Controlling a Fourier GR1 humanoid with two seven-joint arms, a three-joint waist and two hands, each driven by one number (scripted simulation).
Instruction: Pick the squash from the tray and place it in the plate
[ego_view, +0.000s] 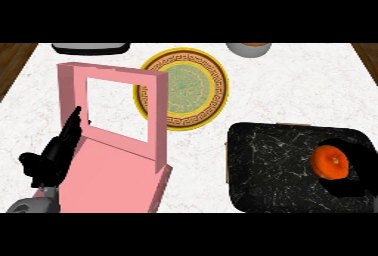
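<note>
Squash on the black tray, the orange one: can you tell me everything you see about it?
The squash is small, round and bright orange, smooth-looking, with a paler streak near its middle. It lies on the right part of the black, white-veined tray, close to the view's right edge, not yet in the gold-rimmed plate up and to the left. A plain black shape hugs its right and lower sides. That is probably the right hand, but it is hard to make out against the dark tray.

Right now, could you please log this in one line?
squash on tray | right hand at squash | plate bare | left hand open by frame
</note>
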